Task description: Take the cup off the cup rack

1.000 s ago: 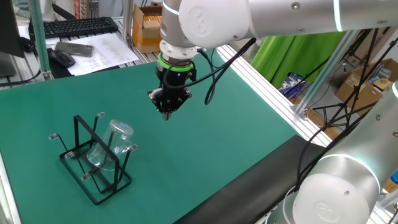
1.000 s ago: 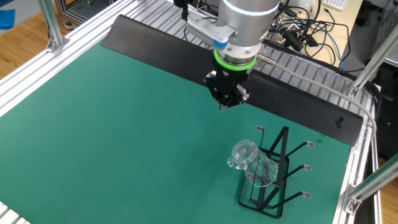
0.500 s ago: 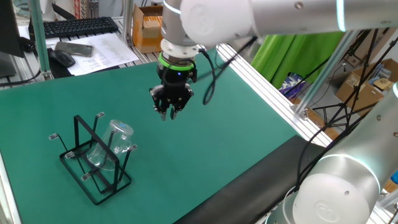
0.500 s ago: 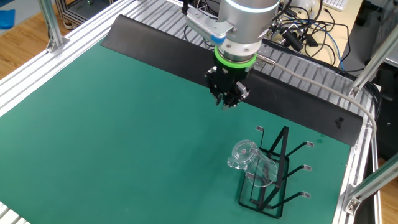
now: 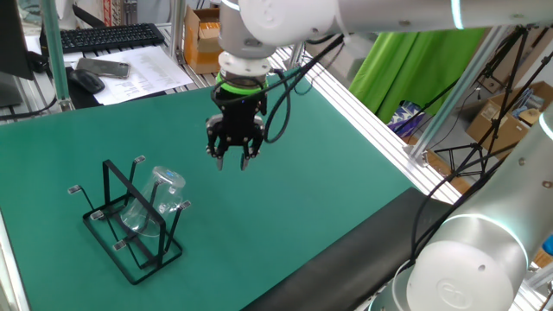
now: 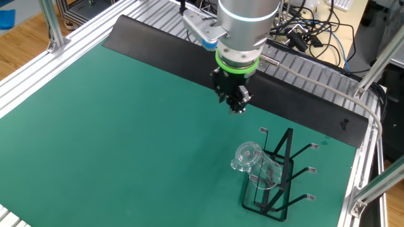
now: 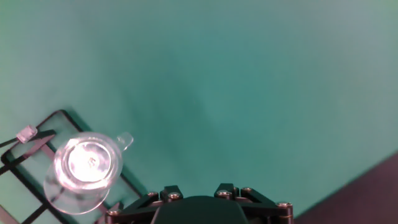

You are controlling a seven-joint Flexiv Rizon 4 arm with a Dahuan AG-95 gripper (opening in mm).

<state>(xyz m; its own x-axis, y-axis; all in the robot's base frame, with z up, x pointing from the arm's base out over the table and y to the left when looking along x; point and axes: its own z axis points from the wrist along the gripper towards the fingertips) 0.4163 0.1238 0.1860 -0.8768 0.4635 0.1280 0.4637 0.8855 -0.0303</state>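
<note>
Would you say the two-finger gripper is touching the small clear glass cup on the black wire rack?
Apart. In one fixed view the gripper hangs open above the green mat, with bare mat between it and the cup on the rack.

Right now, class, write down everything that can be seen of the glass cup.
The cup is clear glass, cylindrical, with a flared mouth and a small side handle. It hangs upside down and tilted on a peg of the black wire cup rack, base uppermost. Only the rack touches it. The end effector hovers apart, above the green mat.
</note>
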